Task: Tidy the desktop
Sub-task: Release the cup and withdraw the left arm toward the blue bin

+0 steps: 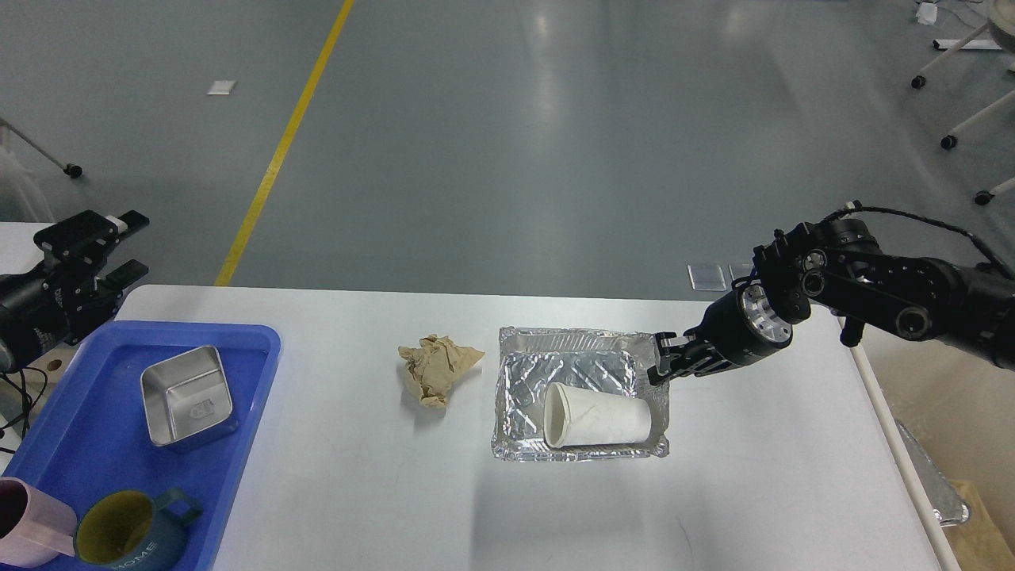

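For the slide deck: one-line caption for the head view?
Right tool grips the rim of a foil tray holding a tipped paper cup on the desktop.

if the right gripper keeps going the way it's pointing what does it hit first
Most likely the foil tray: the right gripper points mostly down and slightly left, its tips at the tray's right rim. Past that lies the paper cup on its side. Depth is hard to judge.
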Controlling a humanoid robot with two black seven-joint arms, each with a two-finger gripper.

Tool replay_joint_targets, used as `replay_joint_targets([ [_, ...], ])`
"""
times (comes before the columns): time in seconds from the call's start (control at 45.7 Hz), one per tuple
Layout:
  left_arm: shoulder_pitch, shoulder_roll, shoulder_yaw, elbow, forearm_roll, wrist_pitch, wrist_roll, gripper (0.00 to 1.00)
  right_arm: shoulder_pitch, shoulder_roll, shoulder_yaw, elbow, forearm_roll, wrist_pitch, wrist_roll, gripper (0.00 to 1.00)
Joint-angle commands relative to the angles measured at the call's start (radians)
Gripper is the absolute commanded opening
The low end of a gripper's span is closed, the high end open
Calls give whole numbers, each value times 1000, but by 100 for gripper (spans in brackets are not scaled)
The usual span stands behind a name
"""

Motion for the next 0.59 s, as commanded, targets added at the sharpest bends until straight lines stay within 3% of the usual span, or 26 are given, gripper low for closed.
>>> replay_joint_targets([
  [0.0,0,116,34,-110,144,0,4,76,0,-9,10,0,0,0,0,0],
  [0.263,3,320,134,-296,454,-20,3,76,0,-26,22,3,0,0,0,0],
  [0.569,0,464,194,-352,695,-5,-22,76,-2,-27,32,1,-2,-2,0,0],
])
